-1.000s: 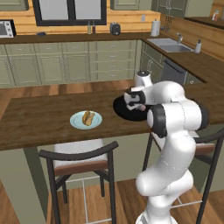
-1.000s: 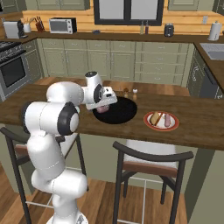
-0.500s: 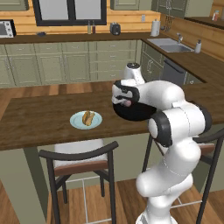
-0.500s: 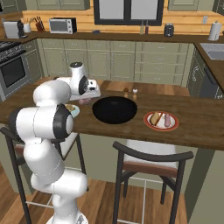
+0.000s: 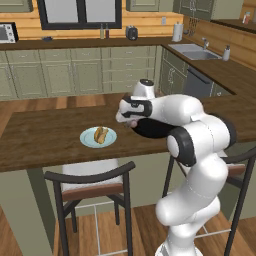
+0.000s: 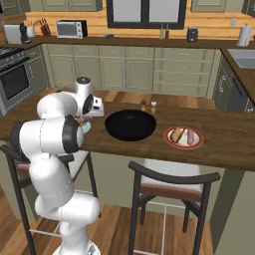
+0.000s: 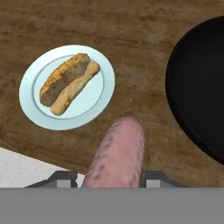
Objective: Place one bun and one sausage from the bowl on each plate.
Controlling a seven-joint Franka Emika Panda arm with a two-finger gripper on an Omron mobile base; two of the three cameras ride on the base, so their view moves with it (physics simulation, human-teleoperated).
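Item in hand: sausage (image 7: 119,151), pink, clamped lengthwise between the two fingers of the gripper (image 7: 113,179), jaws partly closed on it, long axis running straight out ahead of the hand. Carried above the wooden counter (image 7: 131,26), not yet over any dish. Destination, by judgement: pale blue plate (image 7: 35,114), lying ahead and to the left of the sausage tip in the hand view, near but apart from it; already bearing a bun (image 7: 69,83), set diagonally across the plate's middle. Free room for the sausage on the plate's near, lower-right side, beside the bun; sausage axis crossing the bun's at a moderate angle, so a small turn likely wanted for a tidy lay. Black bowl (image 7: 197,83) to the right of the hand, well clear of the blue plate, interior dark, no contents made out. Red-rimmed plate (image 6: 184,144) on the far side of the bowl in the right base view, holding a bun and a sausage side by side; that half of the task judged finished. Gripper (image 5: 129,120) in the left base view just right of the blue plate. Brands, labels, writing: nothing legible on any item.
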